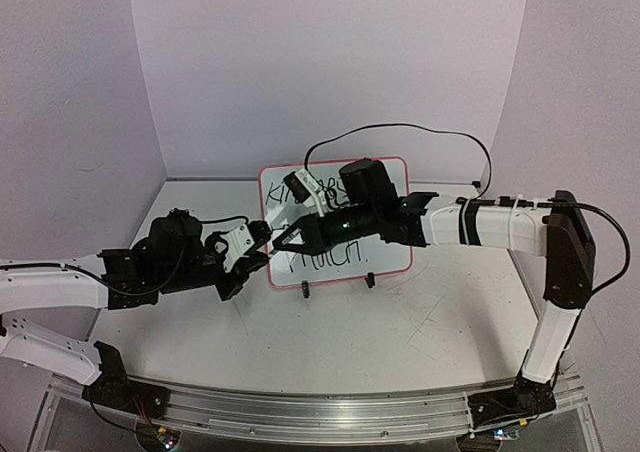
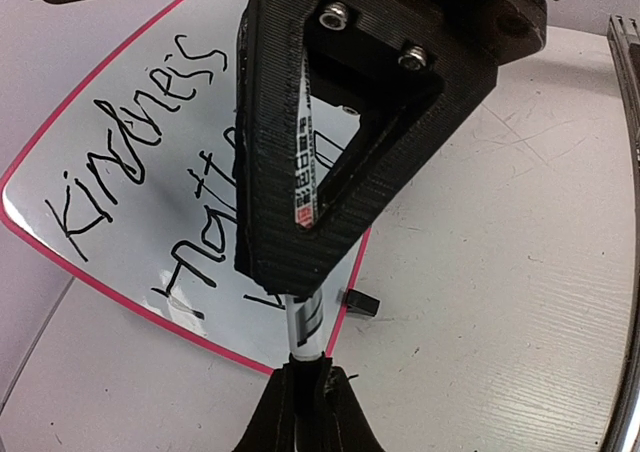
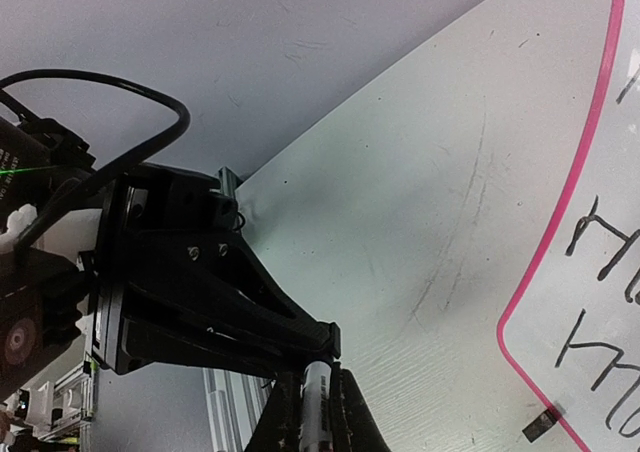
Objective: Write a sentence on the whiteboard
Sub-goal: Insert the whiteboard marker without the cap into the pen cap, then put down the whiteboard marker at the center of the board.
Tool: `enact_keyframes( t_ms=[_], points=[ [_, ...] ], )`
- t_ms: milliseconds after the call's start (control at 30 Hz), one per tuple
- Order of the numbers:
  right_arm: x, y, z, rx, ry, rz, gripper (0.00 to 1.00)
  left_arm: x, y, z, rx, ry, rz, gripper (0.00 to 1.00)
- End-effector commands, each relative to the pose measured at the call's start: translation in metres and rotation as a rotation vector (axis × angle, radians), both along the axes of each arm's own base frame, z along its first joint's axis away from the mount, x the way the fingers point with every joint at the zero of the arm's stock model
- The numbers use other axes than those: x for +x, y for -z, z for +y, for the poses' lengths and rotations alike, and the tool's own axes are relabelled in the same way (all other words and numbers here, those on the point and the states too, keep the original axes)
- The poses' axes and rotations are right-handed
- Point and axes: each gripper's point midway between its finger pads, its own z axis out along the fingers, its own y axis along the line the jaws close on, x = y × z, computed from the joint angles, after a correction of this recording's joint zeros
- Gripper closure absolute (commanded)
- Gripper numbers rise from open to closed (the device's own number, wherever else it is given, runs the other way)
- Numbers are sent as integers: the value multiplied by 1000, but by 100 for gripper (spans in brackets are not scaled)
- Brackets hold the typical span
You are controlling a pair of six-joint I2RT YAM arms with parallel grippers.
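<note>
Two arms reached inward and met before the small white pink-rimmed whiteboard, upright near the back wall, black handwritten sentence across it, left gripper and right gripper both clamped on one slim white marker, scratched pale tabletop wide in front.

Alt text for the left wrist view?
The black right gripper fills the centre, shut on a white labelled marker pen whose lower end the left gripper also pinches. Behind stands the small pink-rimmed whiteboard with black handwritten lettering.

Scratched pale tabletop, small whiteboard upright upon it
</note>
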Motion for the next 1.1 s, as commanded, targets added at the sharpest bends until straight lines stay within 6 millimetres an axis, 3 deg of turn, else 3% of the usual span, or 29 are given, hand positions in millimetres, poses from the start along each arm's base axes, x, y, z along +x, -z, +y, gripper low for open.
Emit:
enact_keyframes(
  t_ms=[0,233,367,433,533,633,733,833,1067],
  points=[
    [-48,15,26,22,-219,91,100,-18,-109,-42,-290,196,-162,100],
    [-50,57,30,-140,-202,95,100,-20,-126,-55,-299,227,-204,100],
    [-54,55,35,-142,-171,94,100,-20,-122,-58,-292,213,-195,100],
    [-45,50,29,-139,-101,69,100,-21,-114,-56,-286,192,-177,100],
    [-28,31,10,-117,1,43,100,-22,-106,-40,-290,147,-152,100],
    [-12,33,-19,-121,78,72,100,-23,-93,-15,-273,65,-97,98],
    [-2,39,-50,-133,133,80,100,-20,-72,0,-250,-27,17,83],
    [-8,51,-73,-133,98,184,100,-18,-55,8,-251,-103,138,66],
    [-48,81,-120,-164,118,585,99,-19,-44,1,-329,-127,261,48]
  ],
)
